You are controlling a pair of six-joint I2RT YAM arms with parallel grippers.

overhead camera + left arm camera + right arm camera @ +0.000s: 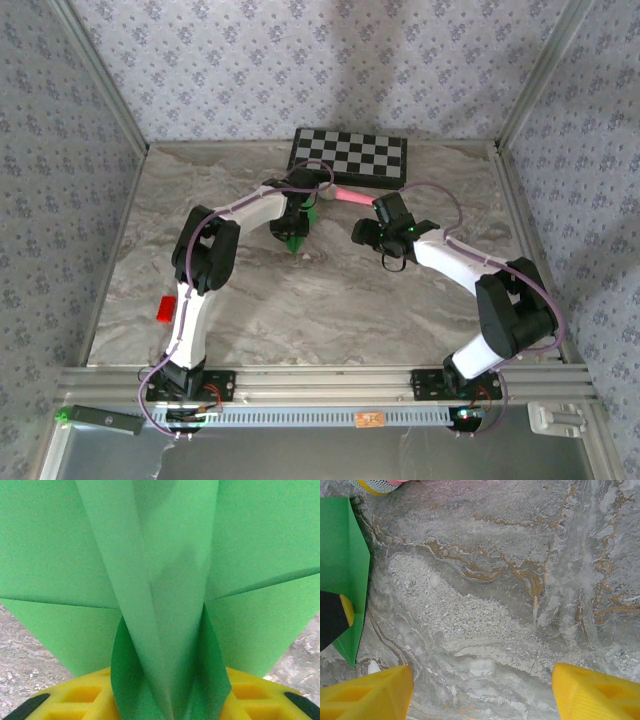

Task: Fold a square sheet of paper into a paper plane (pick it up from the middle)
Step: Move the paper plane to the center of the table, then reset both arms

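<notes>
Marbled table, paper plane between jaws of left gripper

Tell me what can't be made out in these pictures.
Left wrist view: the green paper covers the gap of the left tool, so whether it grips is unclear.
Top view: its folded shape is too small, partly under that tool.
Right wrist view: the microphone is cut by the top edge, the paper by the left edge.
Top view: the red object is too small to identify.
</notes>
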